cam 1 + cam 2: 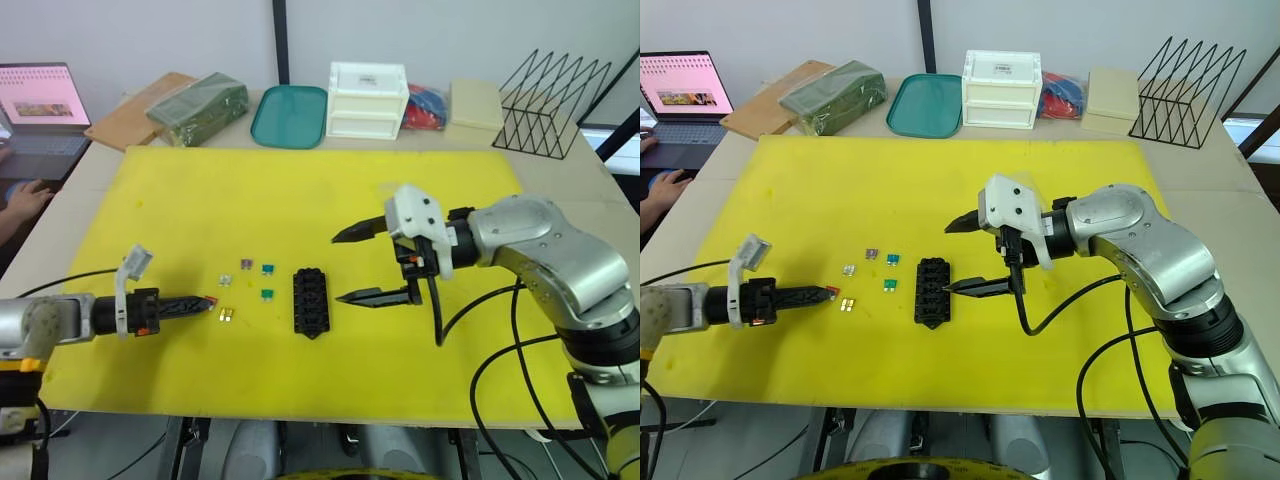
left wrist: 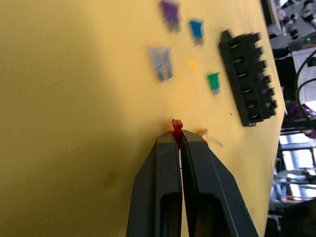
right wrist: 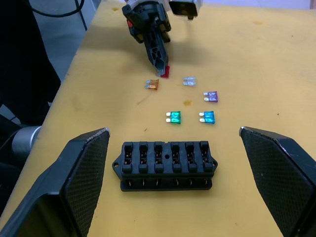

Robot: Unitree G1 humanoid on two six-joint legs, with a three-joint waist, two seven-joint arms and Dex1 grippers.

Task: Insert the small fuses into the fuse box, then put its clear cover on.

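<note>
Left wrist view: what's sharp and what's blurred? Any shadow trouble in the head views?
Left wrist view: tiny red blade fuse in the left pincer is sharp; the loose fuses and black slotted fuse box beyond are soft. Left eye view: left arm casts a dark shadow on the yellow mat, clear of the fuses.

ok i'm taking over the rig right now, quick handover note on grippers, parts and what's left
Left gripper: shut on the red fuse, low over the yellow mat.
Right gripper: open, empty, beside the fuse box.
Orange fuse, grey fuse, purple fuse, green fuse and teal fuse lie loose on the mat.
Done: red fuse picked up; every slot looks empty.
Left: insert all six fuses, then fit the clear cover, which I cannot make out.
</note>
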